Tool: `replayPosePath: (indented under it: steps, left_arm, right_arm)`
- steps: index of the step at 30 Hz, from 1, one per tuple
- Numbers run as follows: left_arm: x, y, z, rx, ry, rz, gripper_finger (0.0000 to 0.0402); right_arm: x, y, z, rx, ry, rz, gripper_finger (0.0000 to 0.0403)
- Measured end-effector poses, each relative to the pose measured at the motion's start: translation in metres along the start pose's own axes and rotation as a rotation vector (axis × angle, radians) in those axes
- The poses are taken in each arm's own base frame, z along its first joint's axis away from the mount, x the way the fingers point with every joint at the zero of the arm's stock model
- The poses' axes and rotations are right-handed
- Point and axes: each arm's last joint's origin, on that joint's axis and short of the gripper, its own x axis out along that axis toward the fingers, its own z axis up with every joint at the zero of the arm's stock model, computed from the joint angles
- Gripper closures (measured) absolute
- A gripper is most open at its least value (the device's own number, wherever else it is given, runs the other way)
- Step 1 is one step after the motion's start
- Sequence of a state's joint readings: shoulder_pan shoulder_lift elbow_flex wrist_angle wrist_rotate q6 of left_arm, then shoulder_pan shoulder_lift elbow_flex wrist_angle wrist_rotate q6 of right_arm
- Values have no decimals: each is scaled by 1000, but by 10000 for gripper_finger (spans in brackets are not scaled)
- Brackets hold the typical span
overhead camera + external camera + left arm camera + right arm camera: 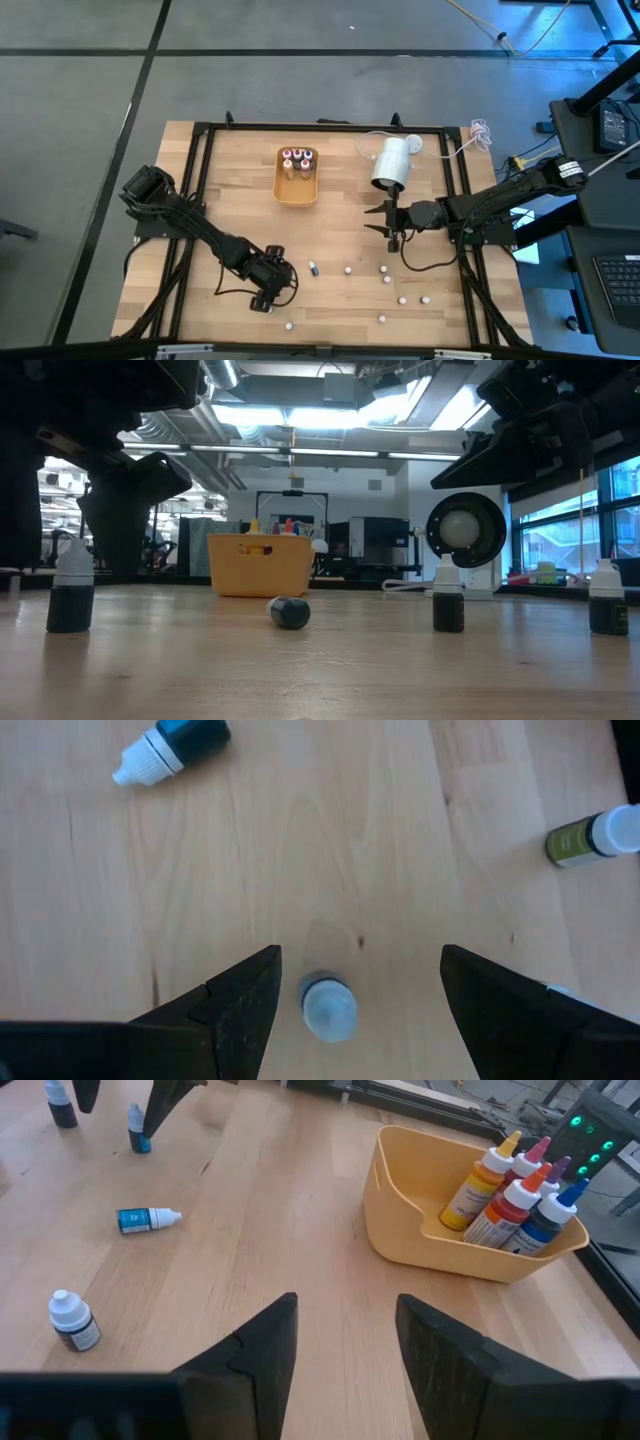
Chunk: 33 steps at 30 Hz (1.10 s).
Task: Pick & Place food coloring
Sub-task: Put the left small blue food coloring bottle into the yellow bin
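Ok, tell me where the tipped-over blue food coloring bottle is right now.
In the high view the tipped-over blue bottle lies on the table's near half, just right of the open left gripper and below the orange tray; upright bottles stand to its right.

Tiny food coloring bottles (387, 279) with white caps stand scattered as pale dots across the near half of the wooden table, while one blue-bodied bottle (313, 268) lies tipped on its side, its white nozzle pointing across the boards. From table height, three dark-bodied bottles stand upright: one at the left (71, 592), one right of centre (448, 600) and one at the far right (607, 598). Seen from the left wrist, a small bottle (328, 1008) stands upright between that arm's spread fingers, and a green one (592, 837) stands off to the side.
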<state>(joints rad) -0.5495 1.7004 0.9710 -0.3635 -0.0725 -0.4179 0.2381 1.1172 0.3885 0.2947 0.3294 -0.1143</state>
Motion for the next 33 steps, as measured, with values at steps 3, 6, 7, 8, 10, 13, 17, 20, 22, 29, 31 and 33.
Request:
replayPosePath:
  steps: [3, 6, 7, 8, 10, 13, 17, 20, 22, 29, 31, 33]
  left_arm:
    - [0, 0, 0, -29, 3, 1, 135]
    - [0, 0, -1, -10, 12, 0, 135]
    - [0, 0, -1, -5, 18, -2, 135]
    - [0, 1, -2, -5, 25, -3, 135]
    - [0, 1, -5, -2, 54, 9, 135]
    - [-1, 3, -9, 1, 80, 52, 135]
    - [-1, 4, -9, 0, 68, 83, 135]
    - [-1, 4, -8, 0, 64, 93, 140]
    - [-1, 4, -8, 0, 63, 93, 146]
    - [-1, 4, -8, 0, 63, 93, 189]
    - [-1, 4, -8, 0, 63, 93, 205]
    - [-1, 4, -8, 0, 63, 92, 223]
  right_arm:
    - [0, 0, 0, 0, 0, 0, 230]
    - [0, 0, 0, 0, 0, 0, 230]
    - [0, 0, 0, 0, 0, 0, 230]
    - [0, 0, 0, 0, 0, 0, 230]
    - [0, 0, 0, 0, 0, 0, 230]
    - [0, 0, 0, 0, 0, 0, 230]
    - [0, 0, 0, 0, 0, 0, 230]
    - [0, 0, 0, 0, 0, 0, 230]
    - [0, 0, 0, 0, 0, 0, 230]
    - [0, 0, 0, 0, 1, 0, 230]
    - [0, 0, 0, 0, 1, 0, 230]
    - [0, 0, 0, 0, 1, 0, 230]
